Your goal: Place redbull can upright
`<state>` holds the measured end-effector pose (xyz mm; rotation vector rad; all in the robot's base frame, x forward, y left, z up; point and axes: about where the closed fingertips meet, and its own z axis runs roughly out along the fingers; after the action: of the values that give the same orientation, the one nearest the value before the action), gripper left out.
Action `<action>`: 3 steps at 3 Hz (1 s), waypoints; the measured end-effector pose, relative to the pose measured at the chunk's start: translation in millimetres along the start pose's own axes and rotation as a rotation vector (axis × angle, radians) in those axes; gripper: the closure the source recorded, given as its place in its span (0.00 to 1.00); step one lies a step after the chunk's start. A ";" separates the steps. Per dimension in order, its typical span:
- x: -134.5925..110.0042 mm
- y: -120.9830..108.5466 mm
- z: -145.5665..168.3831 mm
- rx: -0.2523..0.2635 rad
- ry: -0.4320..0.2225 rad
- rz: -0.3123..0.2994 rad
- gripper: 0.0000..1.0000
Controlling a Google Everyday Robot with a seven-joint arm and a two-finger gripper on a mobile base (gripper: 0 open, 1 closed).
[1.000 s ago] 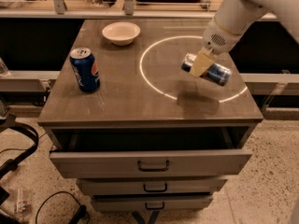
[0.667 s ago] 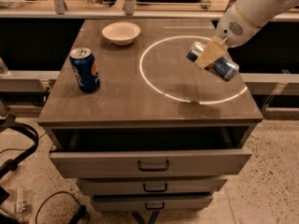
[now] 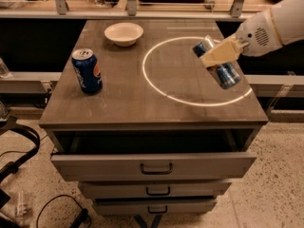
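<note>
The redbull can (image 3: 227,73) is a slim blue-and-silver can. It hangs tilted in the air above the right side of the cabinet top (image 3: 142,103), inside the bright ring of light (image 3: 152,87), with its silver top up and to the left. My gripper (image 3: 216,56) comes in from the right on a white arm and is shut on the redbull can, its tan fingers (image 3: 219,52) clamped across the can's upper part.
A wider dark blue Pepsi can (image 3: 87,71) stands upright at the left of the top. A white bowl (image 3: 123,33) sits at the back. The top drawer (image 3: 154,164) is pulled open below the front edge. Cables lie on the floor at left.
The gripper has lifted the redbull can higher above the cabinet top and carried it up and to the right; the can has swung from nearly flat to a steeper tilt.
</note>
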<state>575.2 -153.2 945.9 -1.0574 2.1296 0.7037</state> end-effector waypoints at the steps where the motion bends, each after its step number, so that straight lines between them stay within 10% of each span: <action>1: -7.7 2.3 1.2 0.006 -0.265 -0.052 1.00; 3: -31.7 -14.3 8.4 0.044 -0.582 -0.199 1.00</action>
<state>604.3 -139.7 961.6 -0.8891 1.5147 0.7535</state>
